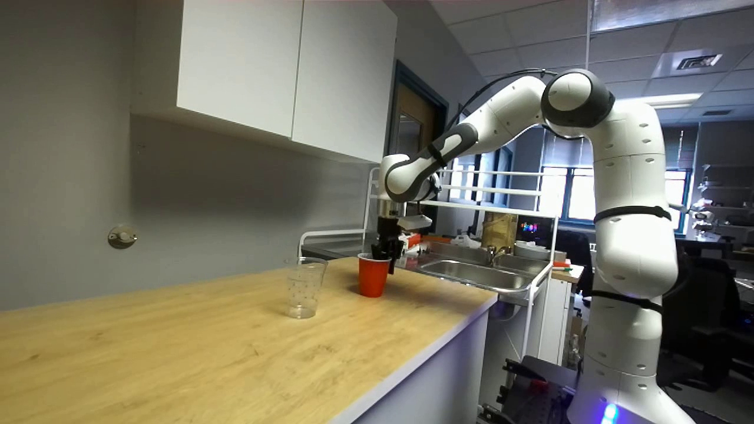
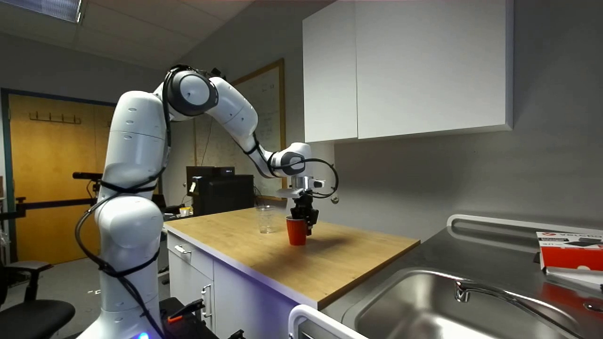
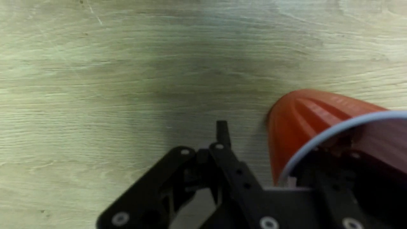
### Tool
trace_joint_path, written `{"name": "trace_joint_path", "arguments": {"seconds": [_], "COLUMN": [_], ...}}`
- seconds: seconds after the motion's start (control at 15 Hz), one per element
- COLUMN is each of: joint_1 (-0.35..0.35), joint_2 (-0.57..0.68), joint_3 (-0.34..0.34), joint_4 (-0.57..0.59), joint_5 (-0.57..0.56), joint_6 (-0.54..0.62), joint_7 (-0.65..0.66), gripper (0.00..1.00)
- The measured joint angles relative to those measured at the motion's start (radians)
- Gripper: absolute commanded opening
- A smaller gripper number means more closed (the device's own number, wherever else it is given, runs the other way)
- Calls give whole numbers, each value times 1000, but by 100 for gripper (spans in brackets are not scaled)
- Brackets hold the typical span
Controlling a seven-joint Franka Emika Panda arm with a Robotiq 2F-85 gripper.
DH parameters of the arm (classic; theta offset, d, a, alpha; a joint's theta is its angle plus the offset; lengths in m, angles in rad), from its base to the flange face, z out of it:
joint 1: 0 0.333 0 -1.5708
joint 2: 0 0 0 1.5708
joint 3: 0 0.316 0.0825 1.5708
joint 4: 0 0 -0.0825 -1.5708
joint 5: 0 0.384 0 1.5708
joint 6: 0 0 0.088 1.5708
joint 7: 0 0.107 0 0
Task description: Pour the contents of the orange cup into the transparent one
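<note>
The orange cup [image 1: 373, 281] stands upright on the wooden counter in both exterior views [image 2: 297, 233]. In the wrist view it is at the right [image 3: 294, 127], with a pale rim; its inside is dark and its contents are unclear. The transparent cup [image 1: 303, 294] stands upright near it, also in both exterior views [image 2: 266, 221]; I cannot make it out in the wrist view. My gripper [image 1: 386, 263] points down at the orange cup and is open [image 3: 272, 141]. One finger is inside the rim, the other outside, with a gap to the cup's wall.
The wooden counter [image 1: 235, 335] has a front edge toward the robot base. White cabinets [image 2: 424, 70] hang above it. A metal sink [image 2: 414, 301] with a faucet [image 2: 464, 289], a white rack frame [image 1: 465, 206] and a red-white box [image 2: 570, 254] are beyond the counter's end.
</note>
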Motion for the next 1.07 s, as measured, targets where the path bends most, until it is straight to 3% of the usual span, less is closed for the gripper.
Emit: {"name": "trace_joint_path", "arguments": {"seconds": [0.13,0.27,0.67,1.07], "joint_1": [4,10,65,178], "joint_2": [0,-1,-12,-36], "joint_3": [0,1,16,85], "joint_4": [0,2,35,97], "joint_5": [-4,-12,-91,-245], "joint_6": [-5,-13,-95,-235], "joint_7": [10,31,178,409], "gripper": [5,4,8,8]}}
